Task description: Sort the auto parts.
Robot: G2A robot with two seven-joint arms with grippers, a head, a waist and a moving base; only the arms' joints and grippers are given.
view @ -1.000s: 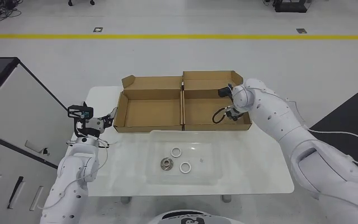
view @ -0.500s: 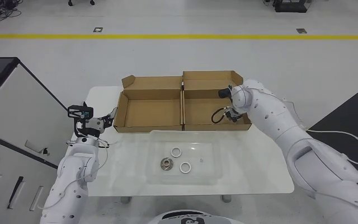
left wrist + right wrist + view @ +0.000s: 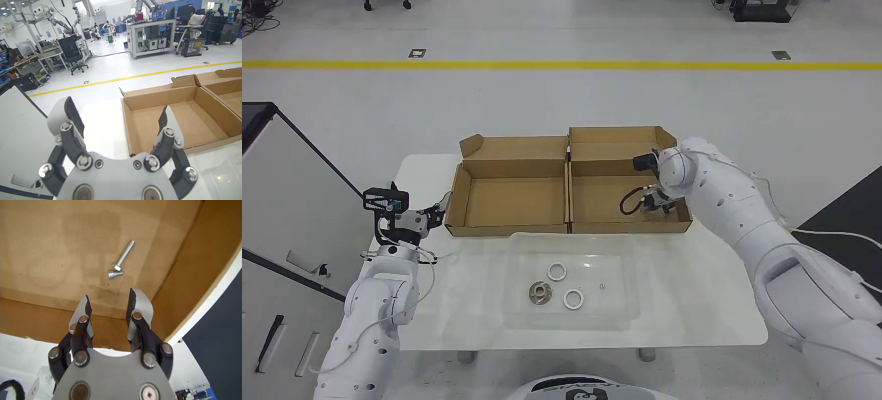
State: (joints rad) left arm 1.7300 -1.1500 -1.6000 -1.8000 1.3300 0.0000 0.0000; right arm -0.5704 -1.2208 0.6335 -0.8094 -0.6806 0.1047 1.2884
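Two silver bolts lie touching on the floor of the right cardboard box (image 3: 47, 247): a long hex bolt (image 3: 123, 255) and a short socket-head bolt (image 3: 115, 273). My right gripper (image 3: 109, 302) hangs open just above them, near the box's front right corner, with nothing between its fingers; from above it sits inside the right box (image 3: 654, 205). The left cardboard box (image 3: 507, 195) has nothing in it. My left gripper (image 3: 117, 111) stands open beside that box's left wall (image 3: 130, 128). A clear tray (image 3: 617, 312) holds two white rings (image 3: 557, 271) (image 3: 573, 297), a metal hub (image 3: 538, 292) and a small part (image 3: 603, 287).
The white table (image 3: 712, 290) has bare room to the right of the tray and along its front edge. A dark panel (image 3: 282, 200) stands off the table's right side. The two boxes touch along a shared wall (image 3: 569, 190).
My right arm has shifted slightly over the right box. The left arm and the parts in the tray have not moved.
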